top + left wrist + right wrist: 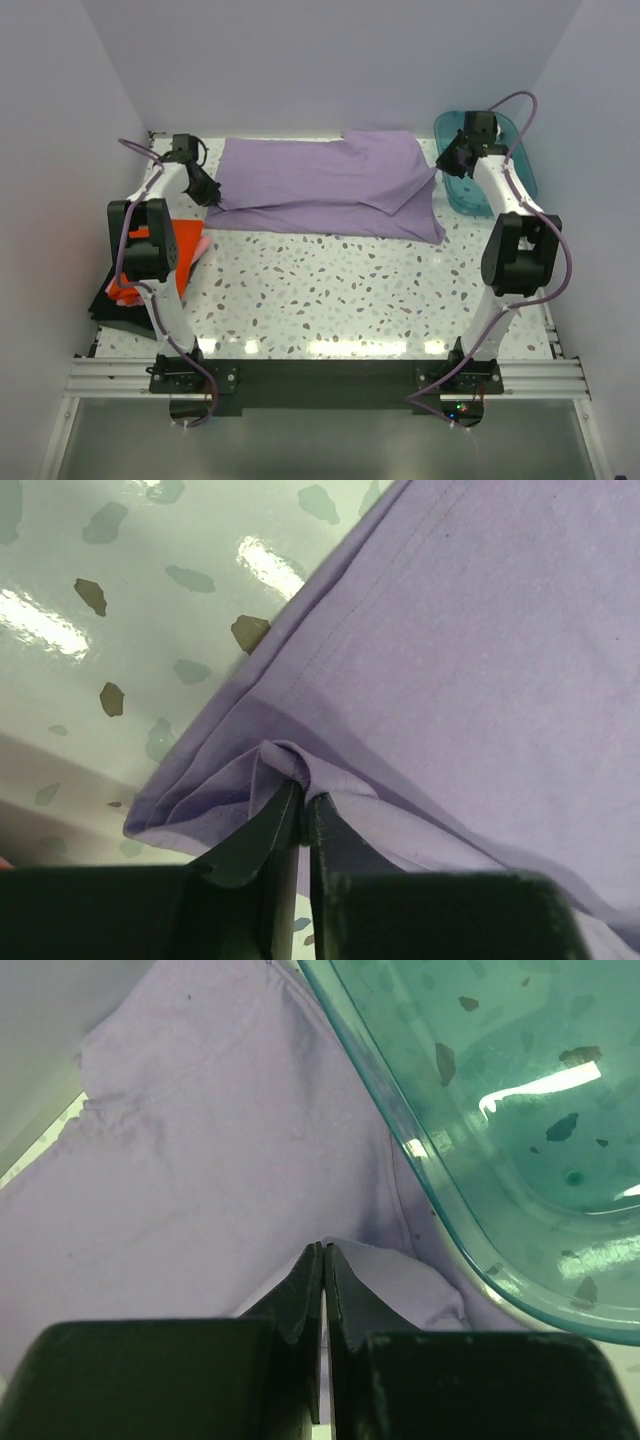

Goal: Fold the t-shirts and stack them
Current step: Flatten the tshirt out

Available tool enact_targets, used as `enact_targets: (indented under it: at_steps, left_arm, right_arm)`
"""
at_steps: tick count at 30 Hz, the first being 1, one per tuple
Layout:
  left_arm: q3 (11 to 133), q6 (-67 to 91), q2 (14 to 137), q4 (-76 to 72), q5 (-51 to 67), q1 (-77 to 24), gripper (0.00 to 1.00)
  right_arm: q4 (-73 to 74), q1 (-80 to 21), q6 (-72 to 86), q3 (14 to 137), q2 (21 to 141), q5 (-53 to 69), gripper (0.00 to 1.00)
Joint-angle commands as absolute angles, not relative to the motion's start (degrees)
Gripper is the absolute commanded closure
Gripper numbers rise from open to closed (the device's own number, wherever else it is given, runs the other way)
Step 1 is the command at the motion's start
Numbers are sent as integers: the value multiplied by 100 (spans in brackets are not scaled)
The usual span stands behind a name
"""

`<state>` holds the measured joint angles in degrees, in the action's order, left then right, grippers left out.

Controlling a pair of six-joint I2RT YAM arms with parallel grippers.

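A large lavender t-shirt [320, 185] lies partly folded across the back of the table. My left gripper [210, 195] is at its near left corner, shut on a pinched fold of the lavender cloth [480, 660], jaws [303, 792] together. My right gripper [445, 165] is at the shirt's right edge beside the teal tub, shut [323, 1250] on a fold of the lavender cloth [220, 1140]. An orange-red shirt [123, 288], a pink one [200, 243] and a dark one [120, 315] lie piled at the table's left edge, behind my left arm.
The teal plastic tub [520, 175] stands at the back right, just right of the lavender shirt's edge; its wall [420, 1120] is close to my right fingers. White walls enclose the back and sides. The speckled tabletop [330, 290] stretches in front of the shirt.
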<state>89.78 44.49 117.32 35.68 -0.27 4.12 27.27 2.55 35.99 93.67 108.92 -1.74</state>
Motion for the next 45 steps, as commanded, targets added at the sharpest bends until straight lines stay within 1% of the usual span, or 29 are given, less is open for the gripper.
enact_targets:
  at_steps: [1, 5, 8, 10, 12, 13, 14, 15, 19, 20, 21, 25, 31, 32, 34, 35, 37, 38, 43, 44, 45]
  left_arm:
    - [9070, 4316, 11689, 3252, 193, 483, 85]
    - [9132, 4307, 11707, 3155, 158, 492, 81]
    - [9088, 4385, 11690, 3156, 79, 510, 80]
    - [9009, 4438, 11672, 3120, 53, 536, 76]
    - [8886, 4438, 11611, 2945, 105, 545, 75]
    - [8790, 4447, 11549, 2840, 105, 545, 72]
    - [8763, 4447, 11531, 2795, 105, 554, 63]
    - [8728, 4439, 11496, 2734, 114, 545, 61]
    - [8622, 4421, 11364, 2566, 44, 554, 61]
    - [8639, 4421, 11364, 2566, 35, 562, 63]
    - [8657, 4412, 11373, 2575, 44, 571, 67]
    - [8762, 4412, 11452, 2628, 53, 589, 69]
    - [8815, 4403, 11461, 2637, 70, 589, 78]
    - [8824, 4403, 11470, 2628, 62, 589, 83]
    - [8833, 4386, 11478, 2637, 70, 589, 87]
    - [8842, 4386, 11505, 2645, 79, 598, 91]
    - [8842, 4377, 11522, 2654, 70, 589, 96]
    - [8833, 4368, 11531, 2663, 79, 598, 100]
    - [8763, 4394, 11488, 2663, 79, 598, 100]
    - [8745, 4403, 11487, 2663, 79, 598, 91]
    - [8736, 4403, 11487, 2646, 97, 589, 88]
  right_arm:
    - [2487, 255, 3542, 9703, 11108, -35, 100]
    - [2479, 255, 3516, 9896, 11363, -9, 100]
    - [2417, 255, 3498, 9993, 11513, -9, 100]
    - [2303, 255, 3516, 10011, 11557, 132, 100]
    - [2233, 246, 3524, 10011, 11636, 202, 100]
    - [2189, 255, 3524, 10028, 11663, 254, 100]
    - [2188, 246, 3524, 10037, 11689, 272, 100]
    - [2145, 246, 3524, 10055, 11724, 290, 100]
    - [2145, 237, 3525, 10125, 11795, 325, 100]
    - [2145, 246, 3524, 10125, 11804, 351, 100]
    - [2153, 246, 3533, 10090, 11786, 352, 100]
    - [2066, 246, 3542, 9958, 11716, 404, 100]
    - [1995, 246, 3551, 9713, 11540, 413, 100]
    - [1986, 246, 3542, 9686, 11470, 413, 100]
    - [1960, 246, 3542, 9624, 11417, 396, 100]
    - [1960, 246, 3533, 9607, 11391, 396, 100]
    - [1977, 246, 3542, 9563, 11329, 396, 100]
    - [1995, 246, 3533, 9536, 11303, 404, 100]
    - [1925, 246, 3524, 9316, 11065, 404, 100]
    - [1942, 246, 3516, 9316, 11057, 413, 100]
    - [1968, 246, 3507, 9308, 11057, 413, 100]
